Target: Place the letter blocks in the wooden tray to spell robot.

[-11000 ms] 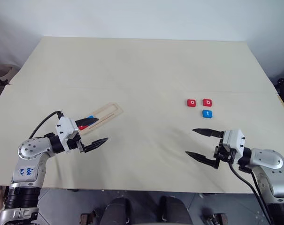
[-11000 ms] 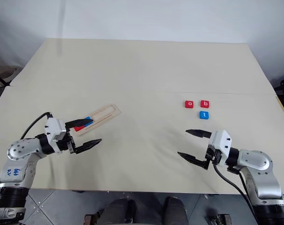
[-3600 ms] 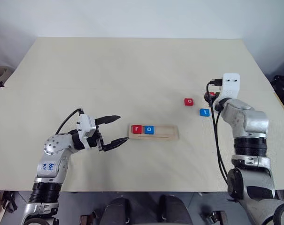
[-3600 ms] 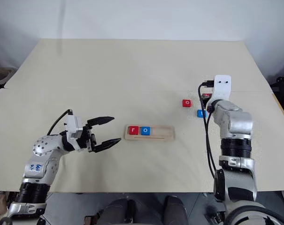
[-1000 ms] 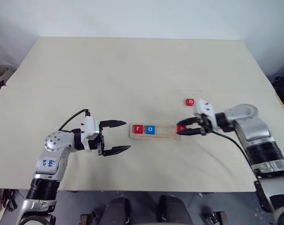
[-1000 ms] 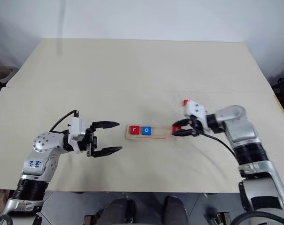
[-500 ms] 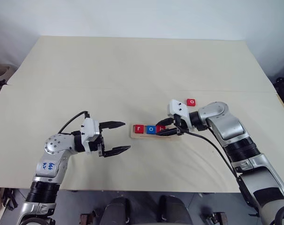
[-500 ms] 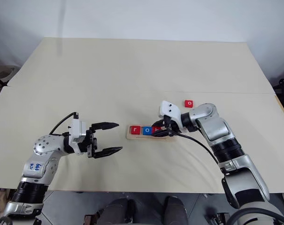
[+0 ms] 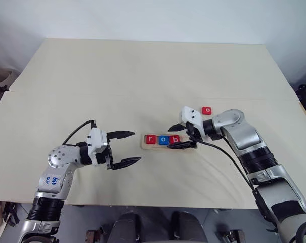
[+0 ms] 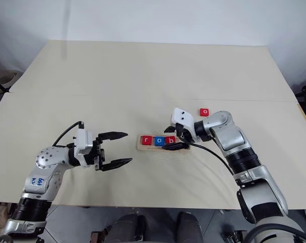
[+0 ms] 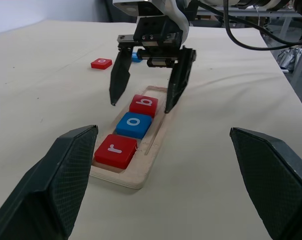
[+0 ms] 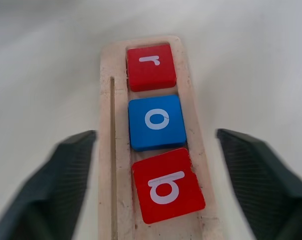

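**Three blocks seated, right fingers spread over the "b"**

We see the right gripper (image 9: 180, 135) with its two black fingers wide apart, straddling the red square block with a white "b" (image 12: 167, 185) and clamping nothing. That block lies flat in the long pale-wood tray with a raised rim (image 11: 155, 159), third in the row. Just beside it sits the blue square "o" block (image 11: 134, 124), then the red square "r" block (image 11: 115, 150) at the tray's far-left end. The tray's right end beyond the "b" is hidden by the gripper.

The left gripper (image 9: 127, 148) hangs near the tray's left end, fingers apart and empty, pointing toward it without touching.

Further out on the beige tabletop (image 9: 142, 76), a second red "o" block (image 9: 207, 110) lies loose behind the right arm. In the left wrist view, a small blue block (image 11: 136, 56) peeks out behind the right gripper; we can't read its letter.
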You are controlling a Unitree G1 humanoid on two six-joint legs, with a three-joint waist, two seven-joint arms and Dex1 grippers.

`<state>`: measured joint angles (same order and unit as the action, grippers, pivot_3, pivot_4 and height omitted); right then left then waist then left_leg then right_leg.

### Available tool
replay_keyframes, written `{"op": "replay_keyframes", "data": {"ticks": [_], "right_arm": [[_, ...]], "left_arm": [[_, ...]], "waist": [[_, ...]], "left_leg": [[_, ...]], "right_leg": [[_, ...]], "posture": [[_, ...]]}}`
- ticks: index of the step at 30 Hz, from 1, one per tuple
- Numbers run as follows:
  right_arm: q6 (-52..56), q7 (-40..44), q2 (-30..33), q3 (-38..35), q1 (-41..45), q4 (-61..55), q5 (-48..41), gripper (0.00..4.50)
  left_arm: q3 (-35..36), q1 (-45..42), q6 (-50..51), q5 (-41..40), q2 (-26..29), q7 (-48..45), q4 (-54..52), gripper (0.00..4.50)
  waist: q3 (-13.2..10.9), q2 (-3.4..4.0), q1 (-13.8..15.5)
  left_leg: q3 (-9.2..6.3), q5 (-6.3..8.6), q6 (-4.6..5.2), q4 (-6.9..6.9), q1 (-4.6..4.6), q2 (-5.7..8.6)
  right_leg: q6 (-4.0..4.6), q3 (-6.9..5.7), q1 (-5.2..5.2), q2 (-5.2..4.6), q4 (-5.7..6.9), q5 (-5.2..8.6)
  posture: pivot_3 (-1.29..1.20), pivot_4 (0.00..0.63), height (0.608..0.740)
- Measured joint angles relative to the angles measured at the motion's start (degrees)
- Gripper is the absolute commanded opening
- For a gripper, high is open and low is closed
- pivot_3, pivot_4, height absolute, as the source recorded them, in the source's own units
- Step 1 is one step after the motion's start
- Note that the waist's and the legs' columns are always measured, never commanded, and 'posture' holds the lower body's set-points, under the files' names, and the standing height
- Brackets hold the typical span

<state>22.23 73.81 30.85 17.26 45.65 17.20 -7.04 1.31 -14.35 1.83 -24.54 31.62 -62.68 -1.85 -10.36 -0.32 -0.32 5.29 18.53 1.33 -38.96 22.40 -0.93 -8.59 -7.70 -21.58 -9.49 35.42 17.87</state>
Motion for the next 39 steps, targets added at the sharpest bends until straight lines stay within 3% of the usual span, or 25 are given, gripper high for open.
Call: {"op": "replay_keyframes", "data": {"ticks": [3, 6, 12, 18, 39], "right_arm": [[0.39, 0.73, 1.33, -0.67, -0.01, -1.56, -1.14, 4.48], [0.47, 1.41, 4.42, -2.5, -0.67, -3.03, -1.73, 3.94], [0.25, 2.37, 9.98, -4.09, -5.92, -3.6, -1.89, 1.91], [-1.28, 0.76, 10.23, -4.08, -6.73, -2.87, -0.61, 0.01], [-1.09, -0.76, 4.51, -1.62, -5.4, -2.07, 0.58, 0.01]], "left_arm": [[-0.01, -0.02, 0.0, 0.0, 0.0, 0.0, 0.0, 4.5], [-0.02, -0.06, 0.01, 0.0, 0.0, -0.02, 0.01, 4.5], [-0.11, -0.35, 0.02, 0.0, 0.0, -0.11, 0.03, 4.5], [-0.25, -0.79, 0.01, 0.0, -0.28, -0.11, 0.05, 4.5], [-0.24, -0.63, 0.11, 0.0, -0.25, 0.77, -0.05, 4.5]], "waist": [[0.0, 0.0, 0.1], [0.0, 0.0, 0.27], [0.0, 0.0, 0.13], [0.0, 0.0, 0.0], [0.0, 0.0, 0.14]], "left_leg": [[-0.01, 0.0, 0.0, -0.01, 0.0, 0.0], [-0.02, 0.0, 0.0, -0.01, 0.01, 0.01], [0.02, 0.0, 0.0, 0.01, 0.0, 0.0], [0.03, 0.0, -0.01, 0.02, -0.02, -0.02], [0.01, 0.0, -0.01, -0.01, 0.0, -0.01]], "right_leg": [[0.0, 0.0, 0.0, 0.0, 0.0, 0.0], [0.0, 0.0, 0.01, -0.01, -0.01, 0.0], [0.0, 0.0, 0.01, 0.0, -0.02, 0.0], [0.0, 0.01, 0.0, 0.01, -0.02, 0.0], [0.0, 0.01, 0.01, 0.0, -0.01, 0.0]], "posture": [[0.0, 0.15, 0.74], [0.0, 0.15, 0.74], [0.0, 0.15, 0.74], [0.0, 0.15, 0.74], [0.0, 0.15, 0.74]]}}
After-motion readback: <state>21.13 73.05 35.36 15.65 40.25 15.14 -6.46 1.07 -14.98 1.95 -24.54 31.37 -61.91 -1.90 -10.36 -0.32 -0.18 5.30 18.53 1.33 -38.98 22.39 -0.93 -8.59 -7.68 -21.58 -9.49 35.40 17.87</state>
